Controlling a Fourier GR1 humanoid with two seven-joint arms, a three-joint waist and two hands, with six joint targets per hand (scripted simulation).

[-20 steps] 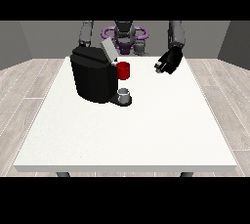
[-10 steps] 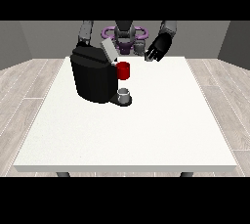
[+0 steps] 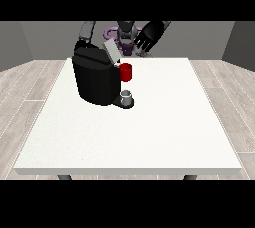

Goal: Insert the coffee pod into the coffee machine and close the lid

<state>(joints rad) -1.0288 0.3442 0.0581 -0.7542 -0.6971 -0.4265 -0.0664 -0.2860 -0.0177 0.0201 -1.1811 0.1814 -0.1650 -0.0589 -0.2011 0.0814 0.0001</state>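
Note:
The black coffee machine (image 3: 94,80) stands on the white table (image 3: 149,132), left of the middle. Its grey lid (image 3: 111,52) is tilted up. A red thing at the machine (image 3: 126,71) shows on the side facing the table's middle. A small grey thing (image 3: 127,95) sits on the machine's base below it. The hand at the view's right (image 3: 150,35) hangs in the air over the table's far edge, to the right of the lid and a little above it. At the view's left only an arm (image 3: 87,30) shows; its hand is hidden behind the machine.
The robot's body (image 3: 126,35) stands behind the table's far edge. A wooden floor (image 3: 30,87) surrounds the table. Bare white tabletop stretches from the machine to the near edge and to the right.
The hand at the view's right has risen and moved left, from beside the machine's right towards the raised lid. The machine and the grey thing at its base have not moved.

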